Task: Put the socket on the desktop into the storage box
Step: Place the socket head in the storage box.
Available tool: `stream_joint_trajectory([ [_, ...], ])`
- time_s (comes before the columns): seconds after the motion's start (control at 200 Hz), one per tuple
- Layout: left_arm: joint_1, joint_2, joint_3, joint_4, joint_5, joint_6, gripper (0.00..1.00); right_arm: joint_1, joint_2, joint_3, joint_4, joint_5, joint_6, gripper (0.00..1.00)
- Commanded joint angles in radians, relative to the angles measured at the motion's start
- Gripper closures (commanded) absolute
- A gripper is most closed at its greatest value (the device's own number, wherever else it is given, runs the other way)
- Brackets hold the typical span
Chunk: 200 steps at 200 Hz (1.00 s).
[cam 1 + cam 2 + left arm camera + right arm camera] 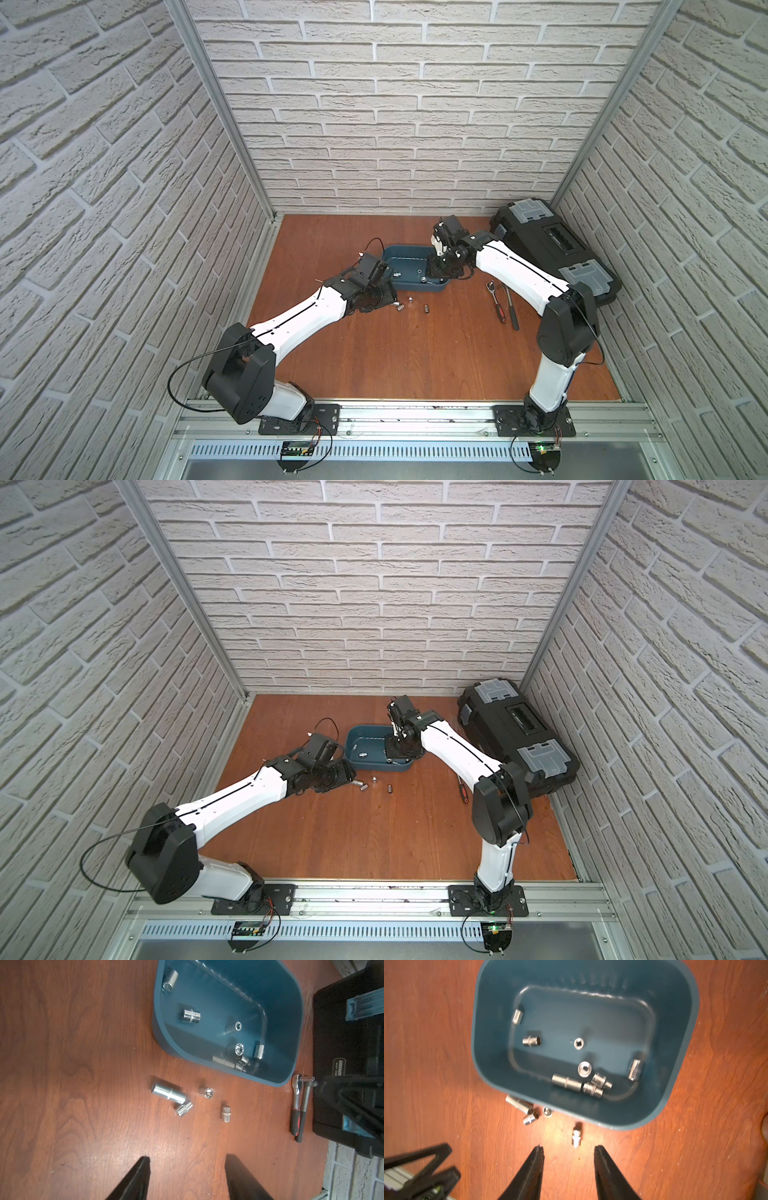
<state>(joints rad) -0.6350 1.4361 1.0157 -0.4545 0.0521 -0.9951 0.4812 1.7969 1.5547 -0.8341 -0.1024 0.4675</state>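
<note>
The teal storage box (398,249) (475,1043) stands mid-desktop (415,357) with several chrome sockets inside, such as one lying on its side (190,1015). Several more sockets lie on the wood just in front of it: a long socket (168,1093) (400,307), a hex-mouthed socket (206,1092) and a short socket (225,1114) (577,1134). My left gripper (188,1158) (388,293) hovers left of these, open and empty. My right gripper (569,1149) (436,270) is above the box's right end, open with nothing between its fingers.
A big black toolbox (552,253) with grey latches fills the back right corner. A ratchet wrench (496,301) (297,1105) and a dark-handled bar (512,309) lie between it and the box. Brick-pattern walls close in three sides.
</note>
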Motion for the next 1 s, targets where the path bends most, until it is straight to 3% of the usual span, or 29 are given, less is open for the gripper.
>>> stream_joint_trajectory([
  [0.0,0.006,0.030,0.037,-0.046,-0.020,0.027,0.37,0.016,-0.101,-0.096,0.059,-0.021,0.002,0.54],
  [0.44,-0.003,0.166,0.130,-0.125,-0.044,0.034,0.37,0.063,-0.368,-0.384,0.131,-0.045,0.031,0.53],
  [0.995,-0.009,0.340,0.233,-0.169,-0.086,0.008,0.38,0.100,-0.546,-0.570,0.136,-0.021,0.059,0.52],
])
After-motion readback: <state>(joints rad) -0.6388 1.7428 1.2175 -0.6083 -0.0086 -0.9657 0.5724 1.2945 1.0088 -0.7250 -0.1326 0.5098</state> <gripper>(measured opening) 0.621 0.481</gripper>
